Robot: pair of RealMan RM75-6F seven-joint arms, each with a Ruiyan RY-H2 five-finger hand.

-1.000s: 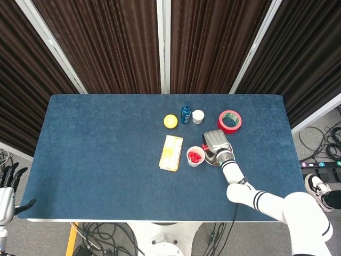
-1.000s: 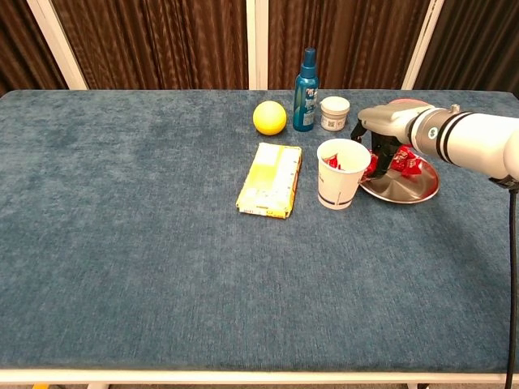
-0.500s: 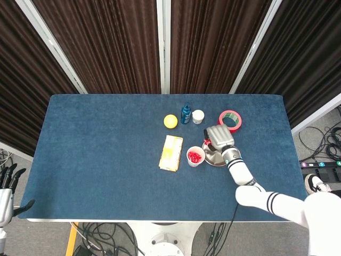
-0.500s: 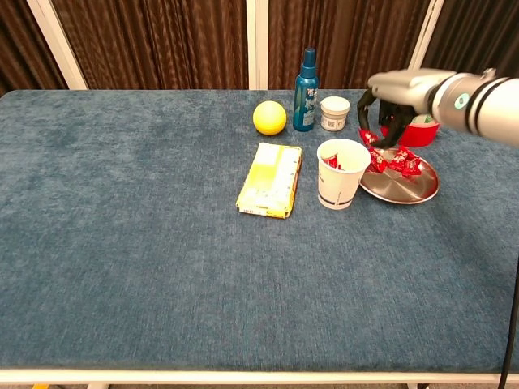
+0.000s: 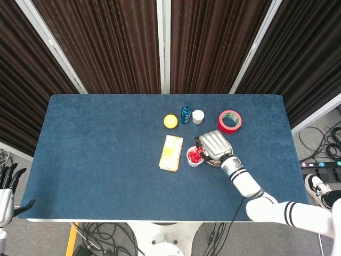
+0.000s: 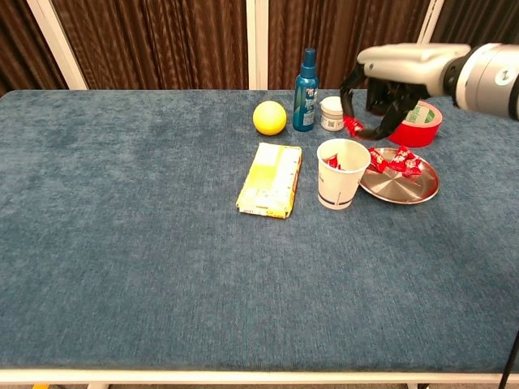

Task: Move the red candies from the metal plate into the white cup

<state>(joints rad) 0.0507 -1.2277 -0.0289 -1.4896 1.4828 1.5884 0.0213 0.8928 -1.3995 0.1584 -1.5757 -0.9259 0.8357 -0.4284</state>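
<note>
Right hand pinches a red candy just above the white cup

The right hand hangs over the white cup and metal plate.

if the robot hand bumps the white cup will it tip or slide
The white cup looks like thin paper, taller than wide, holding only a few candies, so it is probably light and may tip. The cloth-like table cover probably grips its base, making sliding less likely.
</note>
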